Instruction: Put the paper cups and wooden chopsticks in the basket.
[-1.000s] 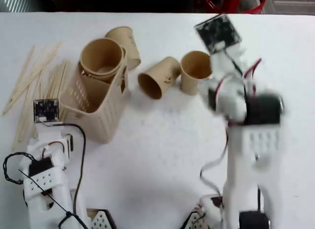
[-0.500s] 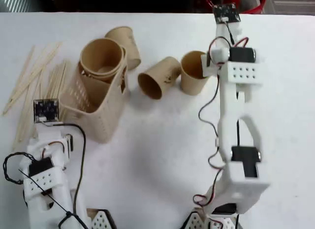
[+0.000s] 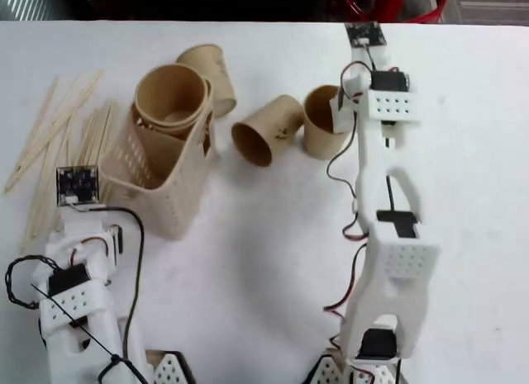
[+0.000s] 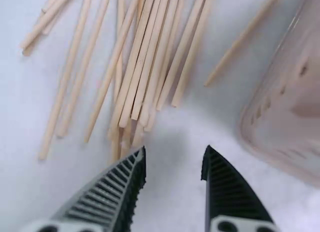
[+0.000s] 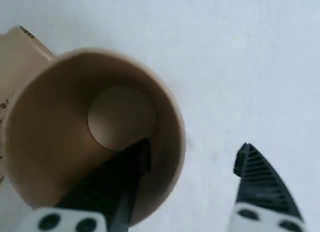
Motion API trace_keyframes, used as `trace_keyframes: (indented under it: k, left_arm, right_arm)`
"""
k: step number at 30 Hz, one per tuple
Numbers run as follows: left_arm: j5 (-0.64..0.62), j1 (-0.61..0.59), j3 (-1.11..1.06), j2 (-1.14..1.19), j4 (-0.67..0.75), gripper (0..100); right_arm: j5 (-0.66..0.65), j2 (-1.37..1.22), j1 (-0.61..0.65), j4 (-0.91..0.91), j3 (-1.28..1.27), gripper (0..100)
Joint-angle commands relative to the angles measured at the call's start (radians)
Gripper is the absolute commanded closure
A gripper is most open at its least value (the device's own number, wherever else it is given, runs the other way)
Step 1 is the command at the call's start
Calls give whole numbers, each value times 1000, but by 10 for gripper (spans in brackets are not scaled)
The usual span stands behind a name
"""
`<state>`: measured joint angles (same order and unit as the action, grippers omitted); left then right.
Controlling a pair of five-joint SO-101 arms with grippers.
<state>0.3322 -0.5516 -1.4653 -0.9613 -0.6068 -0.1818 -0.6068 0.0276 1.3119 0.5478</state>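
Basket (image 3: pixel 161 194) stands on the surface (image 3: pixel 273 260) with cups (image 3: pixel 169 95) stacked inside; an upright paper cup (image 3: pixel 322 124) stands well to its right, its wall between the right fingers (image 5: pixel 120 182), spread wide, one inside the rim, one outside. Chopsticks (image 4: pixel 145 67) lie just ahead of the wide-open left fingers (image 4: pixel 117 187), lengthwise to them

Overhead on table (image 3: pixel 264 260), wrist views close
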Motion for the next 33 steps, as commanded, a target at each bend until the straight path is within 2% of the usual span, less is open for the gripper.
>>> trace_keyframes:
  k: [1, 5, 12, 22, 26, 33]
  left_arm:
    - [12, 13, 0, -21, 20, 806]
    - [12, 13, 0, -21, 20, 806]
    - [12, 13, 0, -21, 20, 806]
    - [12, 13, 0, -21, 20, 806]
    - [12, 13, 0, -21, 20, 806]
    - [12, 13, 0, -21, 20, 806]
  right_arm:
    - [6, -19, -4, 2, 44, 865]
    - [-2, -35, -8, 1, 44, 984]
    - [-49, 88, -33, 108, 44, 981]
    - [-52, 535, -39, 331, 40, 981]
    - [-52, 733, 56, 371, 37, 981]
    - [-52, 958, 397, 344, 35, 981]
